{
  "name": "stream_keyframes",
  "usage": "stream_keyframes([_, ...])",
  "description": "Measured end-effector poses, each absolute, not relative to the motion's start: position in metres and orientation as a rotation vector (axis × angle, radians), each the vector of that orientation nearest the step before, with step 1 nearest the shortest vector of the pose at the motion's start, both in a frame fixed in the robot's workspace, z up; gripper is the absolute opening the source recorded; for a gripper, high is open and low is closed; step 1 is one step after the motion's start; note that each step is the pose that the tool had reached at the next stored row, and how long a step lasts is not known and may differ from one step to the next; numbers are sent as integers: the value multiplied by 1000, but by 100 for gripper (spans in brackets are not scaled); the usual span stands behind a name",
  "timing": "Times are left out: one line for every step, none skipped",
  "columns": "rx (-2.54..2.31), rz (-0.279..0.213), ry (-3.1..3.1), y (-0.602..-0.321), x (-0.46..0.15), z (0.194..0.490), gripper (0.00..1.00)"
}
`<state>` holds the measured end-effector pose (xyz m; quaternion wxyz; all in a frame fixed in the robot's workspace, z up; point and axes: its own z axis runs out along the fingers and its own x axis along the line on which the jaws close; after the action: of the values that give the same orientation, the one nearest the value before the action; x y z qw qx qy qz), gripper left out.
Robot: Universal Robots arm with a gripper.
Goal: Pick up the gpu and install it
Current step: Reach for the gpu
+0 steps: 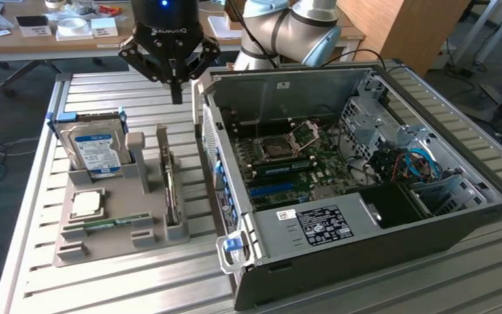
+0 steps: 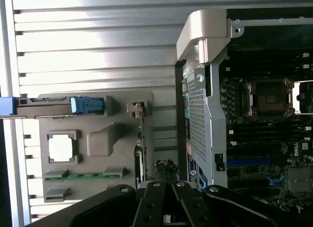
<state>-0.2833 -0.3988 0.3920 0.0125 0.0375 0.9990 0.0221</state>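
Fingers (image 1: pixel 176 90) closed on nothing hover (seemingly) over the gpu (image 1: pixel 170 184), standing edge-on between the hard drive (image 1: pixel 94 149) and open case (image 1: pixel 347 258).

surface (image 1: pixel 102 91): carries the holder tray (image 1: pixel 102 252) on the exterior view's left and the open computer case (image 1: pixel 321 261) on its right, just beside each other.
hard drive (image 1: pixel 94 147): stands upright in the far end of the holder tray.
CPU (image 1: pixel 87 204): lies flat in the holder tray, in front of the hard drive.
RAM stick (image 1: pixel 112 224): stands on its long edge in front of the CPU.
gpu (image 1: pixel 170 186): stands on its edge in the tray slot nearest the computer case.
motherboard (image 1: pixel 295 163): lies inside the computer case, on its bottom.
hand (image 1: pixel 177 98): hangs above the surface near the far end of the gpu, apart from it, beside the case wall.
robot arm (image 1: pixel 295 26): stands behind the computer case.
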Motion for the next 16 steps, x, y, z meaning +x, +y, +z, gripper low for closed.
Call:
stream_keyframes([117,69,3114,-399,-284,392,11])
stream_keyframes([117,69,3114,-399,-285,392,11])
stream_keyframes([117,69,3114,-399,-287,392,11])
stream_keyframes([117,69,3114,-399,-288,392,11])
stream_keyframes([117,69,3114,-399,-289,392,11])
stream_keyframes([116,69,3114,-399,-290,392,11])
stream_keyframes([117,69,3114,-399,-292,392,11])
stream_keyframes([117,69,3114,-399,-293,392,11])
stream_keyframes([116,69,3114,-399,-295,392,11])
stream_keyframes([117,69,3114,-399,-297,392,11])
stream_keyframes([117,69,3114,-399,-298,392,11])
stream_keyframes([117,69,3114,-399,-300,392,11])
stream_keyframes([117,69,3114,-399,-301,392,11])
stream_keyframes([117,69,3114,-399,-303,392,11])
stream_keyframes([117,69,3114,-399,-304,392,11])
stream_keyframes([117,69,3114,-399,-305,392,11])
